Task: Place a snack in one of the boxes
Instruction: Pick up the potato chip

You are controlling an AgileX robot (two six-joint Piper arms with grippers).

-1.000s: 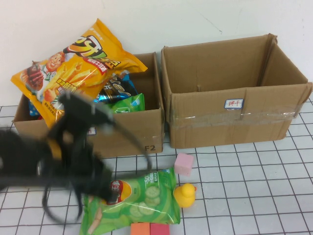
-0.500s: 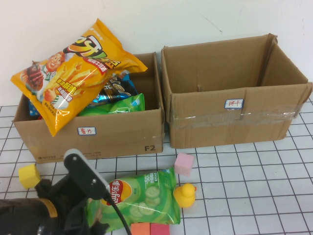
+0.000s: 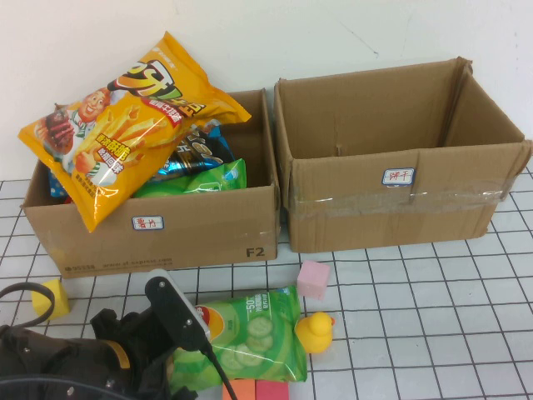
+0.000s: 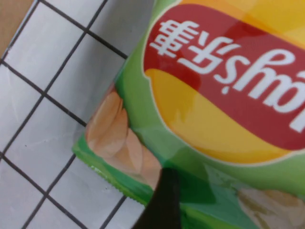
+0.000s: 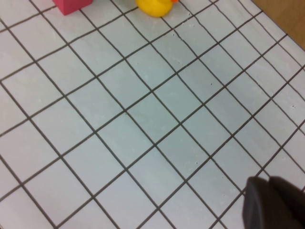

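The left gripper (image 4: 159, 210) is hovering, jaws wide open, over the green chip bag (image 3: 250, 333) beside the left box (image 3: 208, 229); the right gripper (image 5: 274, 205) is hanging pressed together above the gridded table (image 5: 143, 119).

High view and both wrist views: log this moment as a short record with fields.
snack on table: green chip bag, lying flat in front of the left box
left box: full of snack bags, orange chip bag on top
right box: no snack visible inside
left gripper: low over the green bag's left end, open, one finger at the bag's edge
right gripper: shut, above bare table
nearby: yellow duck, pink cube, yellow block
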